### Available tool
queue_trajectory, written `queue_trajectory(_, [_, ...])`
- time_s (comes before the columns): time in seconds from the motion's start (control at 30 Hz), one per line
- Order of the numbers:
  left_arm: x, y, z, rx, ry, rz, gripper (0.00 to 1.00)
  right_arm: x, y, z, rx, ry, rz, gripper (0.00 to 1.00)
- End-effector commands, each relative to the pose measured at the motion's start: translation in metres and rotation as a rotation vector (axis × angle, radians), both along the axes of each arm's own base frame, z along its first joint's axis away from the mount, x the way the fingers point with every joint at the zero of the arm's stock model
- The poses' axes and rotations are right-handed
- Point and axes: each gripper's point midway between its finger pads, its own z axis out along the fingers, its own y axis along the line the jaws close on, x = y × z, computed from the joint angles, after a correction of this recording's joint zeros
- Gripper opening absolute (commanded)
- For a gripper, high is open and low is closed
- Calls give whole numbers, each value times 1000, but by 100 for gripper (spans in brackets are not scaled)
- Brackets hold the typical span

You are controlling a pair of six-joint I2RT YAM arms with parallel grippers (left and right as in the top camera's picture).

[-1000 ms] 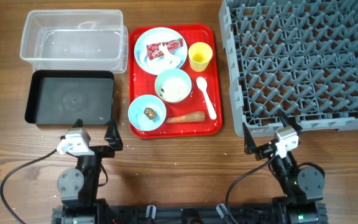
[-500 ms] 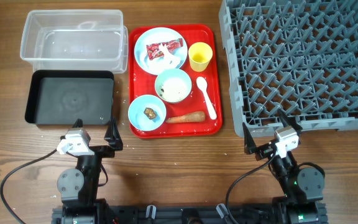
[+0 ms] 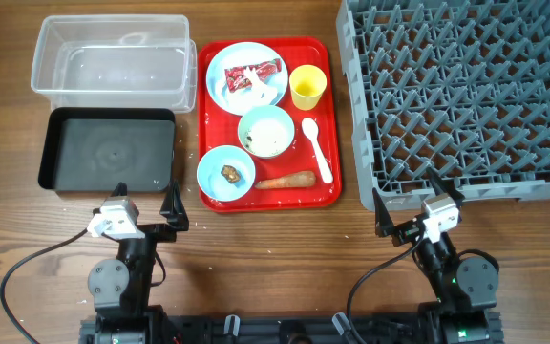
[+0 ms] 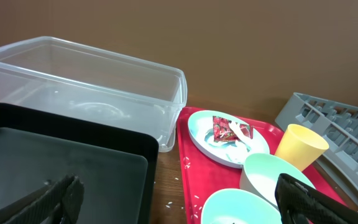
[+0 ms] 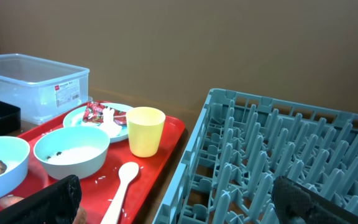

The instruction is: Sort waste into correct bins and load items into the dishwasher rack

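A red serving tray point(image 3: 299, 196) holds a light blue plate point(image 3: 229, 91) with the red wrapper point(image 3: 254, 72) and crumpled white paper point(image 3: 257, 92), a yellow cup point(image 3: 307, 86), a pale bowl point(image 3: 266, 131) with rice, a blue bowl point(image 3: 220, 182) with a brown scrap point(image 3: 229, 172), a carrot piece point(image 3: 286, 180) and a white spoon point(image 3: 316, 148). My left gripper point(image 3: 145, 195) is open and empty at the near edge, in front of the black tray point(image 3: 109, 148). My right gripper point(image 3: 407, 196) is open and empty in front of the grey rack point(image 3: 466, 96).
The clear tub point(image 3: 113, 62) stands behind the black tray at the far left. Rice grains point(image 4: 182, 163) lie on the wood between the black tray and the red tray. The rack fills the right side and reaches close to my right gripper.
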Motion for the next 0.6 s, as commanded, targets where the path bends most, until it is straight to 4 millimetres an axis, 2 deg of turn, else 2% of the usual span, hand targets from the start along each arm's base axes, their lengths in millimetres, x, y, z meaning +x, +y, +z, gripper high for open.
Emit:
queue_trajectory(0.0, [0, 1, -2, 6, 0, 6, 100, -1, 2, 2, 4, -11, 12, 100])
queue_trajectory(0.47, [0, 1, 4, 11, -23, 6, 100, -1, 2, 2, 4, -11, 12, 100])
queue_trajectory(0.57, [-1, 1, 16, 13, -51, 6, 100, -1, 2, 2, 4, -11, 12, 100])
